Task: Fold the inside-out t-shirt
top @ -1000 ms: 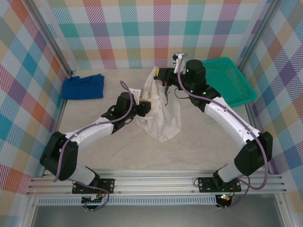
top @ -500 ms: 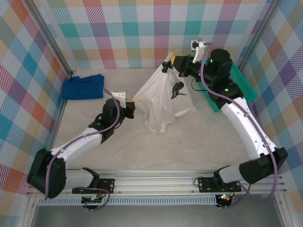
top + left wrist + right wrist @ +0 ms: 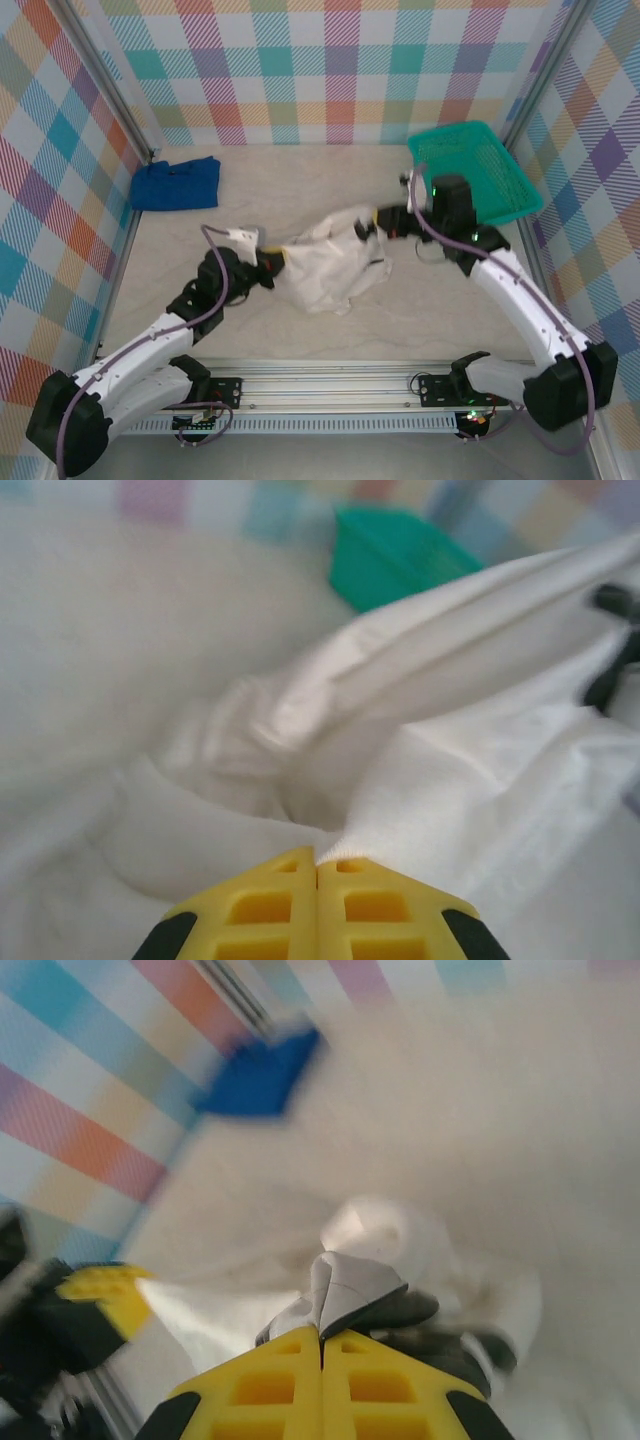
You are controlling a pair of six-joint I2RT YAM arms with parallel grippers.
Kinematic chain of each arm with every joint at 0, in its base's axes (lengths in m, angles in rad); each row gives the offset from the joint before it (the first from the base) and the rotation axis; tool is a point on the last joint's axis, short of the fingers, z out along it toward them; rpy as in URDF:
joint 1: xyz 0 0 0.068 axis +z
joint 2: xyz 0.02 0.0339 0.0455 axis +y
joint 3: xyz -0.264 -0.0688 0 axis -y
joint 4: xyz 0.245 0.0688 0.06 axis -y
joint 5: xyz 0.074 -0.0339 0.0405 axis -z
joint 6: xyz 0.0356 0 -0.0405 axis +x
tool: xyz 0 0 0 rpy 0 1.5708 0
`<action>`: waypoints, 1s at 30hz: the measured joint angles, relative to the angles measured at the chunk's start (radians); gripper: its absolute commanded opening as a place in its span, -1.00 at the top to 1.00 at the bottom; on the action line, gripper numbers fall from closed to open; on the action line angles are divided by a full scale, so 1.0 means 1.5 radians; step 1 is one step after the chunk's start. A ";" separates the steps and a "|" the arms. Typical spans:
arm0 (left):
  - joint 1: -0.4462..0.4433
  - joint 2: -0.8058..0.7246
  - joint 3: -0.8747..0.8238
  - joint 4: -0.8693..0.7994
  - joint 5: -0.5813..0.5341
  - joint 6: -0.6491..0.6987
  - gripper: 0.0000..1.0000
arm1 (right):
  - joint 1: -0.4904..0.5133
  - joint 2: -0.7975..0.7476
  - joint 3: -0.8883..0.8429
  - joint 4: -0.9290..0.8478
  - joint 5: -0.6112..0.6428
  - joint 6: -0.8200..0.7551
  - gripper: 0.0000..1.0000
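The left gripper (image 3: 318,864) is closed flat, yellow fingertips together, pinching a thin fold of white fabric at the left end of the t-shirt (image 3: 330,266). The right gripper (image 3: 321,1336) is likewise clamped tight, with a small peak of cloth standing up out of its tips at the shirt's right end. In the top view the two grips sit well apart, but the upper edge of the shirt runs in slack folds between them. The rest hangs and bunches in wrinkles on the table (image 3: 250,330) toward the near side, roughly at the centre. Well clear of it, a green basket (image 3: 480,170) stands at the far right and a blue cloth (image 3: 175,183) lies at the far left. This looks like the spreading step: the garment is being stretched out low so it can be laid flat before any fold. The next move probably calls for both arms to draw apart evenly and drag the cloth so the crumpled body smooths out. Too hard a pull could slip the thin pinches.
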 measured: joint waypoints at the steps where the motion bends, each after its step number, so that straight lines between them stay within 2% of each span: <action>1: -0.016 -0.007 -0.024 -0.015 0.016 -0.003 1.00 | 0.000 -0.031 -0.074 -0.024 0.018 0.018 0.69; 3: -0.033 -0.022 -0.062 -0.046 0.039 -0.008 1.00 | 0.003 -0.071 -0.176 -0.069 0.045 0.047 0.49; 4: -0.035 -0.031 -0.073 -0.064 0.042 -0.011 0.88 | 0.005 -0.084 -0.212 -0.087 0.056 0.060 0.37; 6: -0.035 -0.051 -0.079 -0.092 0.038 -0.012 0.50 | 0.008 -0.095 -0.250 -0.113 0.073 0.075 0.21; 11: -0.036 -0.078 -0.048 -0.126 -0.021 -0.016 -0.09 | 0.027 -0.060 -0.201 -0.099 0.107 0.051 0.00; 14: -0.036 -0.026 0.014 -0.139 -0.048 -0.017 -0.20 | 0.067 -0.001 -0.139 -0.049 0.134 0.004 -0.07; 19: -0.032 0.126 0.140 -0.170 -0.088 -0.028 -0.22 | 0.132 0.117 -0.041 0.022 0.191 -0.109 -0.17; 21: -0.023 0.181 0.173 -0.179 -0.094 -0.042 -0.24 | 0.148 0.171 -0.010 0.045 0.194 -0.156 -0.31; 23: -0.009 0.228 0.186 -0.190 -0.094 -0.062 -0.26 | 0.165 0.225 0.018 0.061 0.196 -0.201 -0.35; 25: 0.006 0.267 0.187 -0.202 -0.084 -0.080 -0.26 | 0.175 0.276 0.039 0.072 0.201 -0.241 -0.31; 26: 0.011 0.291 0.187 -0.207 -0.078 -0.089 -0.22 | 0.178 0.298 0.047 0.074 0.206 -0.257 -0.21; 27: 0.014 0.311 0.188 -0.210 -0.072 -0.095 -0.13 | 0.180 0.319 0.055 0.076 0.209 -0.272 -0.05; 29: 0.017 0.353 0.188 -0.213 -0.056 -0.111 0.15 | 0.184 0.359 0.069 0.080 0.216 -0.294 0.46; 30: 0.017 0.366 0.188 -0.215 -0.049 -0.115 0.34 | 0.184 0.371 0.071 0.083 0.222 -0.302 0.61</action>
